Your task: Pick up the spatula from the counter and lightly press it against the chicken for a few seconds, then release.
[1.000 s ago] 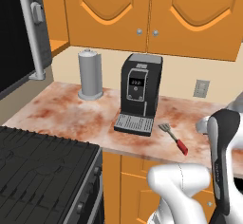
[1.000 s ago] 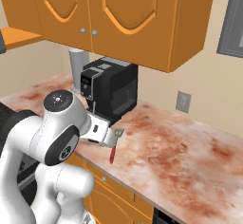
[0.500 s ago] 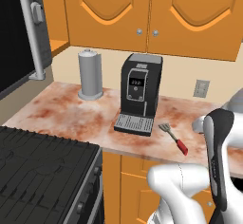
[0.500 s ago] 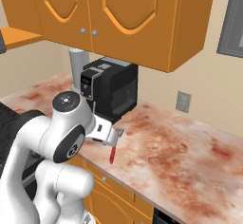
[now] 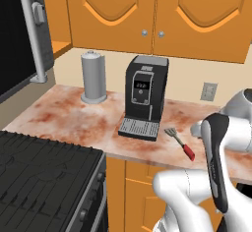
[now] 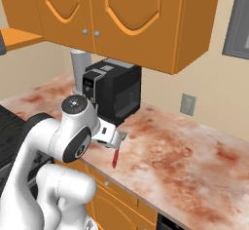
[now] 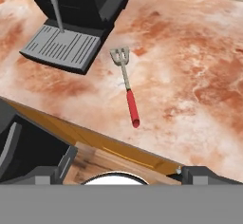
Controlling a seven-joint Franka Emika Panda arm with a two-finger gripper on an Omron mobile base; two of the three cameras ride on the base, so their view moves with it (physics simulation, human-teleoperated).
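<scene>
On the counter [image 7: 190,66], beside the coffee machine [image 7: 85,4], lay the spatula [image 7: 129,98]; the hand [image 7: 126,172] hung wide open, empty.

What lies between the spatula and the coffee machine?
Bare counter, seen in the hand view; the spatula lies apart from the coffee machine.

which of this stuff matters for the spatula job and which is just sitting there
For the job:
- spatula, lying flat on the counter
- gripper, open, not yet on it

Just lying about:
- coffee machine
- grey canister
- wall outlet
- stove
</scene>
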